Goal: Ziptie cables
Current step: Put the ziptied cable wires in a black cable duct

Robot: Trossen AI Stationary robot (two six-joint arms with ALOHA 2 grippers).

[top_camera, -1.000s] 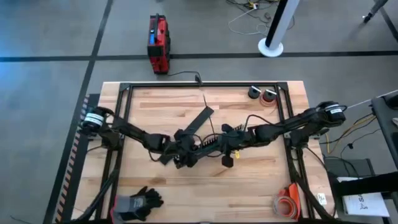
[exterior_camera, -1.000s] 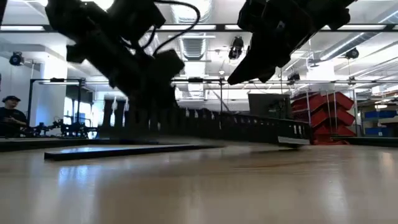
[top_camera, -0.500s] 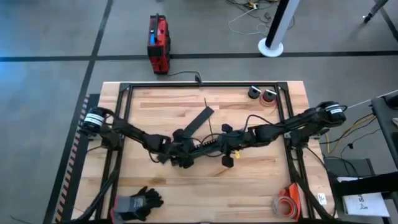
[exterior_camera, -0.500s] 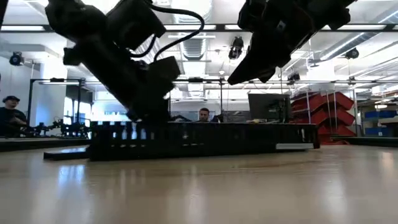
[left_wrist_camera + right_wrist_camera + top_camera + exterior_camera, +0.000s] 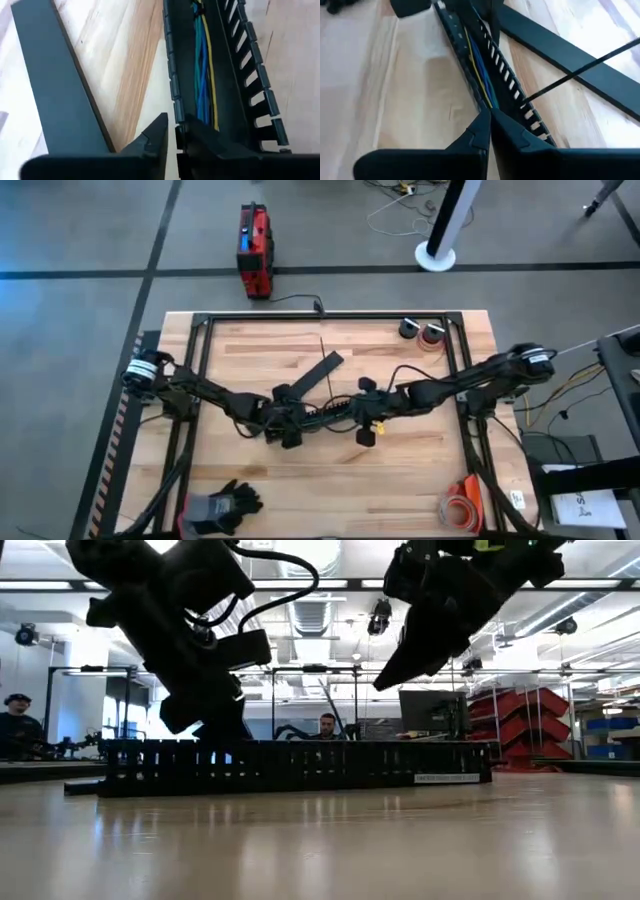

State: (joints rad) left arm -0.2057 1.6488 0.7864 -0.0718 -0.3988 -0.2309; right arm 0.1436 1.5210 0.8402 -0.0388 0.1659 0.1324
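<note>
A: so where are the thin green, blue and yellow cables (image 5: 202,75)?

B: lying lengthwise inside the long black comb-toothed plastic duct (image 5: 325,413), mid-table on the pale wooden butcher-block tabletop (image 5: 400,480).

A: and the 2 grippers?

B: left gripper (image 5: 174,136) is pinched onto 1 slotted wall of the duct at its end, fingers nearly together. Right gripper (image 5: 490,122) is at the other end, fingers shut, hovering above the duct; can't tell if anything is between them. A flat black cover strip (image 5: 322,370) lies just beside.
</note>
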